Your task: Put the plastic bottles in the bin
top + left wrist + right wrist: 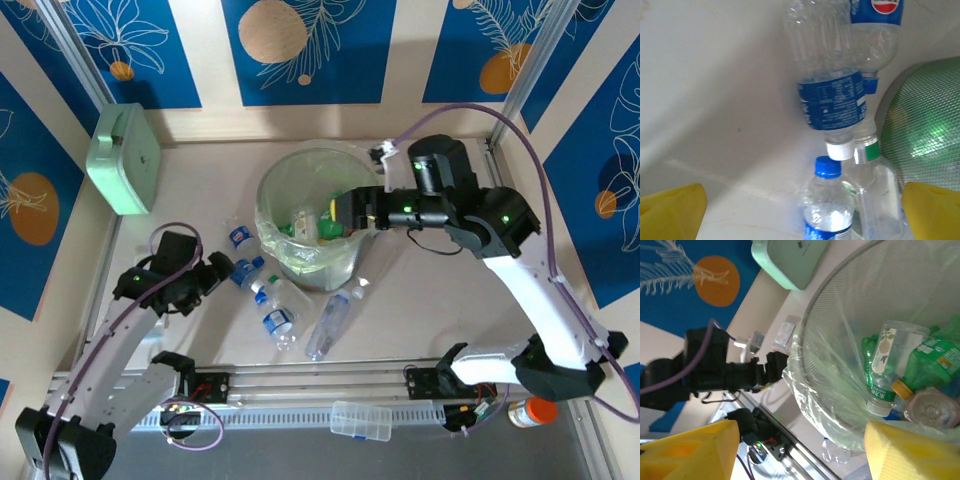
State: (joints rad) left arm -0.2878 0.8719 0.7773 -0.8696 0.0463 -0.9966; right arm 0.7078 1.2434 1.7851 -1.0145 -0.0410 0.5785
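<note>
Yellow right fingers (pixel 690 450) stand apart above the bin (pixel 855 300) of bottles (pixel 932 357).

the pale counter (pixel 450 300) carries the bin (pixel 268 205) a little behind its middle. a loose cluster of plastic bottles (pixel 280 322) lies on its sides just near-left of the bin: a blue-labelled bottle (pixel 240 238) close by the bin's left wall, others below it, and a long clear bottle (pixel 328 325) slanting toward the near edge. a mint-green case (pixel 125 160) stands in the far left corner. a flat clear box (pixel 360 420) lies along the near edge, an orange-lidded jar (pixel 530 410) at the near right corner.
</note>
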